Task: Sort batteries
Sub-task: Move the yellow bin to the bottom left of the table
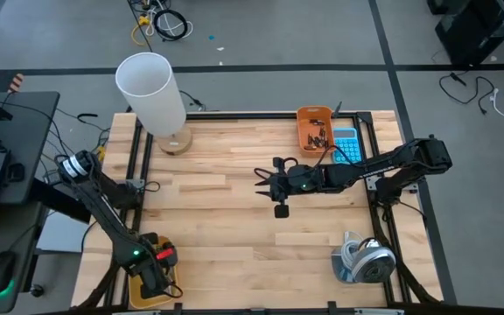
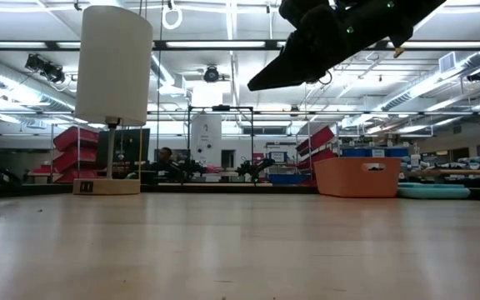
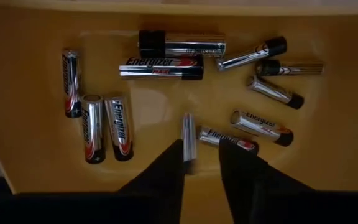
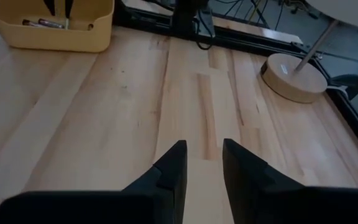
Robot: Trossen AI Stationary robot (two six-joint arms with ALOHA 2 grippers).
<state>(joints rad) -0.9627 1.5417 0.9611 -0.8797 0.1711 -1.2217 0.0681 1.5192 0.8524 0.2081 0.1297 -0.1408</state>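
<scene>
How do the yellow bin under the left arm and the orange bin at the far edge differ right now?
The yellow bin sits at the table's near left corner; the orange bin sits at the far edge beside a blue calculator. The left gripper hangs directly over the yellow bin, its jaws parted above the batteries; no gripper is over the orange bin, and the right gripper hovers mid-table. Both bins hold batteries.

A lamp [image 1: 151, 92] stands upper left on the table [image 1: 234, 219]. A bin [image 1: 314, 127] sits at the upper right edge, with the calculator [image 1: 346, 145] just right of it. A tray [image 1: 160, 284] holding batteries [image 3: 160, 67] lies lower left.
</scene>
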